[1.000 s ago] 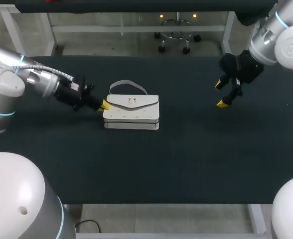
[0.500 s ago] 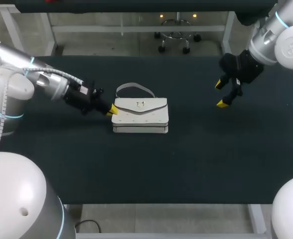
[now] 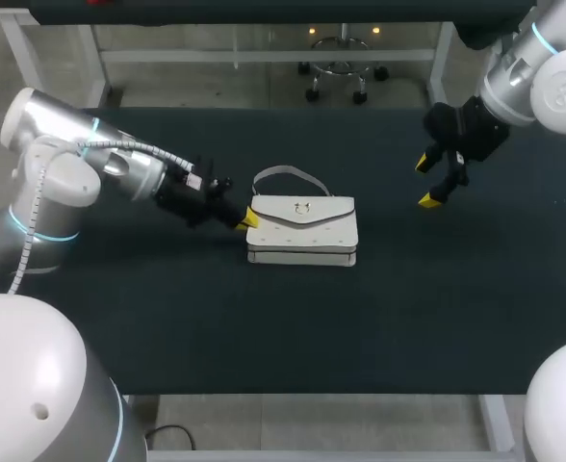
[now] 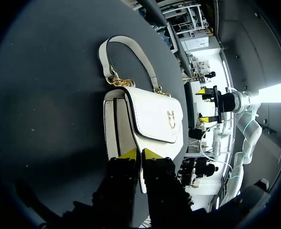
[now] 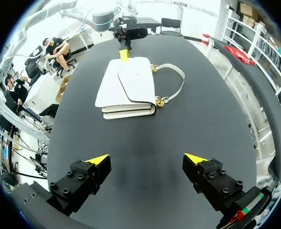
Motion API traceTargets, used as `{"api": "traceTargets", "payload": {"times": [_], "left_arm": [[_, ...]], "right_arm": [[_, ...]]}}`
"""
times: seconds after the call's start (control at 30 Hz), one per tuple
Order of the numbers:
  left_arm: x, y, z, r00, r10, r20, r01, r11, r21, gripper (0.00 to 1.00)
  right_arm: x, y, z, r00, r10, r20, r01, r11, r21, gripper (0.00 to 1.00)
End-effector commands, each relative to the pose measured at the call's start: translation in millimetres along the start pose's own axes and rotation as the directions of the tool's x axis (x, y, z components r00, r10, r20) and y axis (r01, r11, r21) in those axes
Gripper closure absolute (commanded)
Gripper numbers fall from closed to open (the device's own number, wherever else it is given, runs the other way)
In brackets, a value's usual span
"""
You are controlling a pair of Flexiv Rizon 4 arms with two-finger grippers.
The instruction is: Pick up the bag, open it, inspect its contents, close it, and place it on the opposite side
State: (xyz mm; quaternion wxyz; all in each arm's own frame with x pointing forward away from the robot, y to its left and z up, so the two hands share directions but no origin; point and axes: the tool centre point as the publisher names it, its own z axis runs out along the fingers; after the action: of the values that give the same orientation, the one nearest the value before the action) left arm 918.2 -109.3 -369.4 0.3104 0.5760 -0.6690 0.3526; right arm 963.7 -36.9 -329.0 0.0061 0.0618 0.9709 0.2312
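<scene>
- Near the middle of the dark surface [image 3: 264, 327] lies the white bag [image 3: 302, 229], flat on its back. Its flap is shut, the clasp [image 3: 301, 208] faces up, and the handle [image 3: 288, 176] arches toward 12 o'clock.
- At the bag's 9 o'clock end, the left end effector [image 3: 248, 218] comes in low, almost level with the surface.
  - Its fingers are nearly pressed together.
  - The left wrist view shows a thin white edge of the bag's end between the yellow tips, so it appears to be pinching that edge.
  - Such a low grip on the end probably suits moving the bag while leaving the flap and handle free.
- At about 2 o'clock from the bag and well apart from it, the right end effector [image 3: 435, 181] hangs above the surface.
  - Its fingers are spread wide and hold nothing.
  - Held out there, it likely keeps the space clear and stays ready for the flap or handle.
- With the flap closed and the bag resting on the surface, the task looks to be at its pick-up stage. Opening and inspection are not yet done.
- A pinch this thin at one end could slip, or let the bag tilt once it is raised.
</scene>
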Motion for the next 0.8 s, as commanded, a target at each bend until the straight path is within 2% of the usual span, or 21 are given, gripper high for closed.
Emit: {"api": "traceTargets", "payload": {"times": [0.03,0.33,0.8], "left_arm": [[-2.7,-12,15,1.000,0.002,-0.018,-0.002,1.000,-0.020,1.00],[3.3,-17,19,0.999,-0.008,-0.044,0.008,1.000,-0.001,1.00],[11.3,0,10,0.998,-0.026,-0.060,0.030,0.997,0.071,1.00]], "right_arm": [[0.0,0.0,1,1.000,0.000,0.001,0.000,1.000,-0.001,0.00],[0.0,0.0,1,1.000,0.000,0.001,0.000,1.000,-0.001,0.00],[0.0,0.0,1,1.000,0.000,0.001,0.000,1.000,-0.001,0.00]]}}
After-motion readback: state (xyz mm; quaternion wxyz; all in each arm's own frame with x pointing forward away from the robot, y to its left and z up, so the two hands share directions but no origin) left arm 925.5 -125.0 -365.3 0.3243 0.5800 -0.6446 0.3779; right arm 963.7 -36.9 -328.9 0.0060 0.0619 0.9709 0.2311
